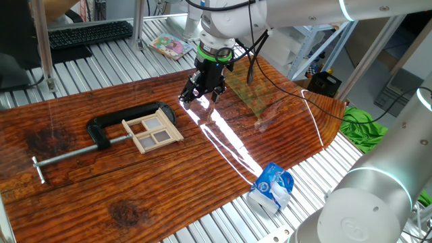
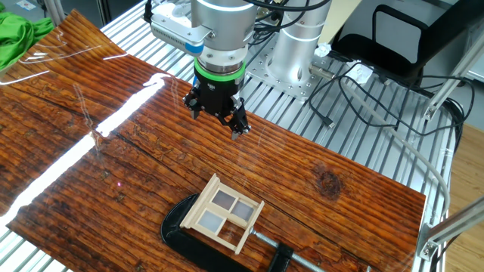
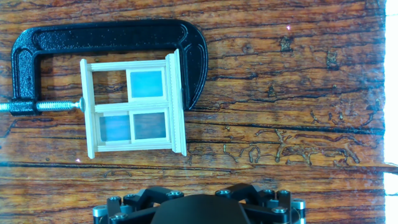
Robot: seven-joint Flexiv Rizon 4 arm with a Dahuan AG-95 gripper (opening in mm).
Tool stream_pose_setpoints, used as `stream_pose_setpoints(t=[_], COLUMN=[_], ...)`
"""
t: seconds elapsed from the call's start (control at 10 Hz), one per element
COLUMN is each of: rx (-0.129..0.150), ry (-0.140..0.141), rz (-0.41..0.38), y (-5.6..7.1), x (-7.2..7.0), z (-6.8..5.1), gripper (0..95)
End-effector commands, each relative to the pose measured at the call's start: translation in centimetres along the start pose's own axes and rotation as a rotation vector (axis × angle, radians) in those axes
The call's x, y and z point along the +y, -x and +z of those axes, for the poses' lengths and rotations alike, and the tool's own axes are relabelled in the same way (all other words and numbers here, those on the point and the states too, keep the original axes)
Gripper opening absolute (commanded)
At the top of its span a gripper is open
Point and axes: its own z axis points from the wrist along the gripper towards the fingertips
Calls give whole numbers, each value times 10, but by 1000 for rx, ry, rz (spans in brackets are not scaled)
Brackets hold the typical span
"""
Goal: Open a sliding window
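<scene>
On my wooden table (image 1: 81, 196): one sliding window (image 1: 152, 132) with three panes and one empty opening, one black C-clamp (image 1: 101, 133), and one blue-and-white crumpled packet (image 1: 272, 187). Beyond the table's far edge: one keyboard (image 1: 90, 33), one colourful booklet (image 1: 169, 46), one green cloth (image 1: 362, 127). My one gripper (image 1: 202, 94) has two fingers.

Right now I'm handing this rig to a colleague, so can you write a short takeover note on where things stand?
Gripper: hangs above the table, away from the window, holding nothing; its jaws are open.
Sliding window: lies flat on the wooden table, held in the black clamp, whose screw presses one side of the frame.
Done: nothing visible yet; no contact with the window.
Left: bring the gripper to the window, engage the sash and slide it open. In the hand view, one upper opening has no pane while the others look bluish.
</scene>
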Motion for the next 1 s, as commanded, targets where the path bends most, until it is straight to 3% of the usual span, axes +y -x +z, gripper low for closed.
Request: stream_pose_setpoints(t=[0.1,1.0], rx=[-19,-14], ry=[80,71], rz=[-24,-59], y=[0,0], x=[0,0], z=[0,0], gripper=[0,0])
